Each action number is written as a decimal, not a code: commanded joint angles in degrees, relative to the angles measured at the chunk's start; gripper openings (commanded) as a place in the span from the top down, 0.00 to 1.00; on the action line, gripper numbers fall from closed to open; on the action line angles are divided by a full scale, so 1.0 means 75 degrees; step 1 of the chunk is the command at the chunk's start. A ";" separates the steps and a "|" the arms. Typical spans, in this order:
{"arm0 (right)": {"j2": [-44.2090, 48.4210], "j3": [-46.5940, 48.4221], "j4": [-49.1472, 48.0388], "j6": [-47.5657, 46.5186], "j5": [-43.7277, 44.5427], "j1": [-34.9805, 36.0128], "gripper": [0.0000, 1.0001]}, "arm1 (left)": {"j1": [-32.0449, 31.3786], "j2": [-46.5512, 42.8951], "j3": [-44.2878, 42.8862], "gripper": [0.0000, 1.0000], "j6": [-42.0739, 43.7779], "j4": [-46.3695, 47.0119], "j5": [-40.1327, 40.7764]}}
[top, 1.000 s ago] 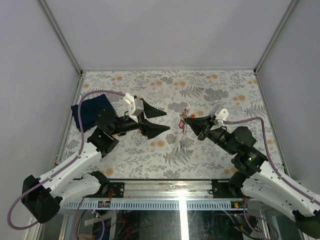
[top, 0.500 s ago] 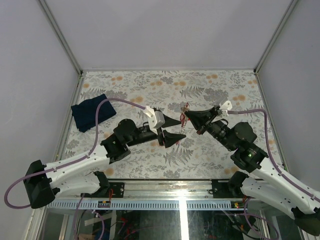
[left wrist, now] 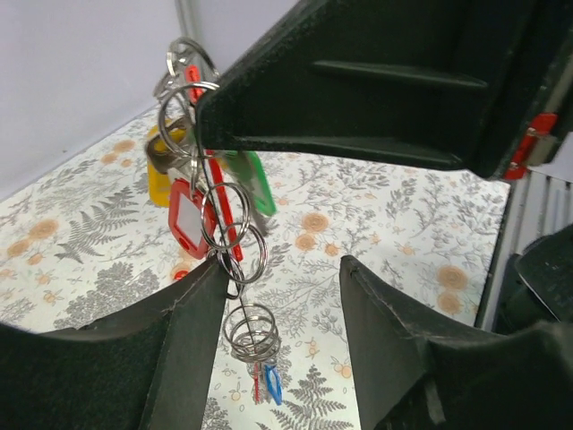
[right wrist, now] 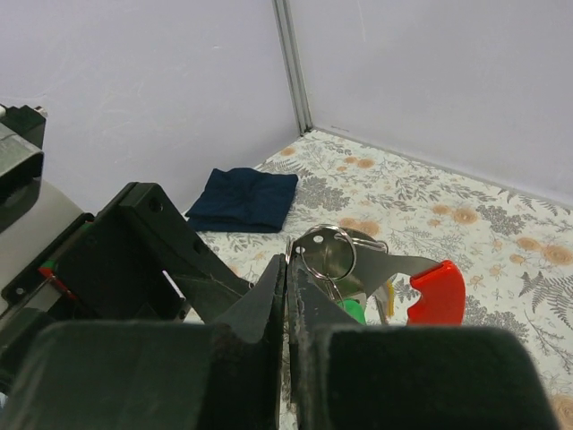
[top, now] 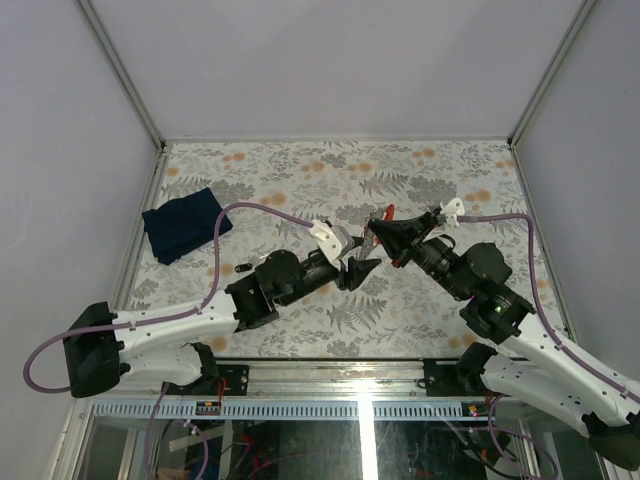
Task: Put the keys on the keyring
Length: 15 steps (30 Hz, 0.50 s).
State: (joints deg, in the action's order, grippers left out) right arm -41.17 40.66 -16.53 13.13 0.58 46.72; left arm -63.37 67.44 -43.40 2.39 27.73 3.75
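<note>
My right gripper [top: 377, 229] [right wrist: 288, 261] is shut on the keyring [right wrist: 326, 250], a thin metal ring with a flat grey fob [right wrist: 394, 267] and a red strap [right wrist: 438, 292], held above the table. Below it hangs a chain of rings carrying the keys [left wrist: 253, 333]. I can see a red tag [left wrist: 186, 218], a yellow tag [left wrist: 158, 182], a green tag [left wrist: 252, 182] and a small blue one [left wrist: 273, 385]. My left gripper [top: 357, 262] [left wrist: 282, 266] is open around the hanging chain. Its left finger [left wrist: 183, 313] touches the rings.
A folded dark blue cloth [top: 181, 223] [right wrist: 246, 199] lies at the table's left side. Grey walls and metal frame posts [right wrist: 293, 63] close in the floral table [top: 440, 170]. The two arms meet near the table's middle.
My left arm has swung right to the hanging keys and its jaws have narrowed around them. My right gripper has lifted the keyring and tilted up.
</note>
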 commanded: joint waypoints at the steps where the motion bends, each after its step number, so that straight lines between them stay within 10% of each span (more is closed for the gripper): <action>1: 0.0043 0.0478 -0.0854 0.0233 0.0040 -0.0007 1.00 | -0.0098 0.0165 -0.0283 0.49 0.0229 0.0848 0.1040; 15: 0.0171 0.0562 -0.0837 0.0737 -0.0143 -0.0007 1.00 | -0.0124 0.0362 -0.0034 0.63 0.1075 0.1269 0.0977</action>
State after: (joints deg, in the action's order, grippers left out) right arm -41.25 40.93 -16.56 15.42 0.60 46.70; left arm -64.05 69.95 -43.97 7.20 31.09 10.50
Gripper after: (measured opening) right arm 0.011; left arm 0.369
